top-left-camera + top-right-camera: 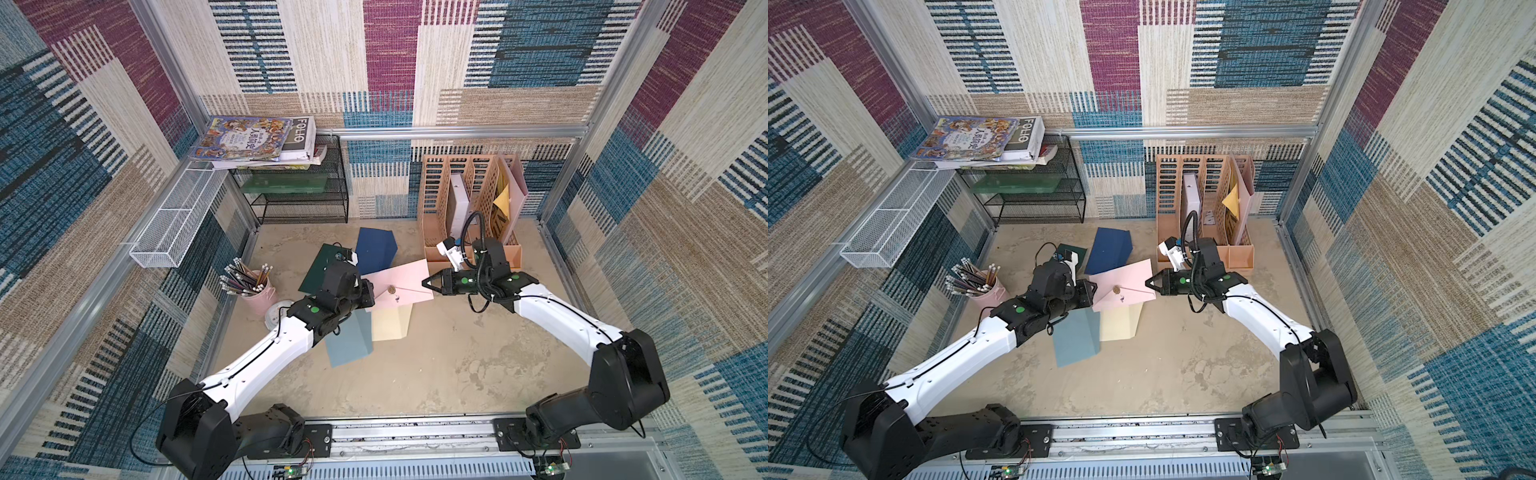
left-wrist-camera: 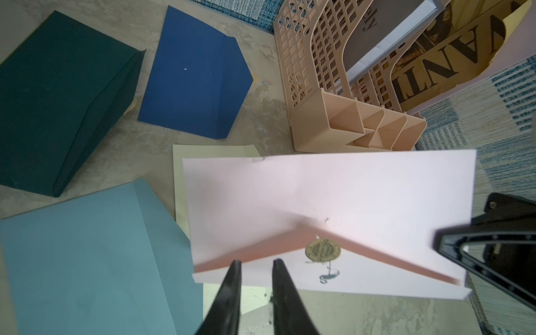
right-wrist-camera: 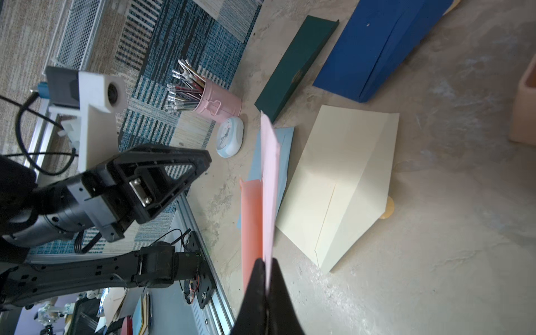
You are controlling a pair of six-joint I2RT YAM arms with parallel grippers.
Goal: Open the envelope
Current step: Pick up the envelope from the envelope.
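While my right gripper [image 3: 265,278] pinches one edge of the pink envelope [image 1: 402,282], holding it in the air edge-on just in front of the peach file rack [image 1: 469,199], my left gripper [image 2: 255,265] waits at the opposite side. Its fingers stand narrowly apart, holding nothing, their tips still a little short of the partly lifted flap [image 2: 290,246]. A round gold seal [image 2: 322,250] sits at the flap's point, nearer the rack than my left fingertips. To do this well, I judge one finger should slide under the raised flap and the other over it, clear of the seal, then peel slowly away from the rack. Pulling fast could tear the paper or drag it from my right grip.
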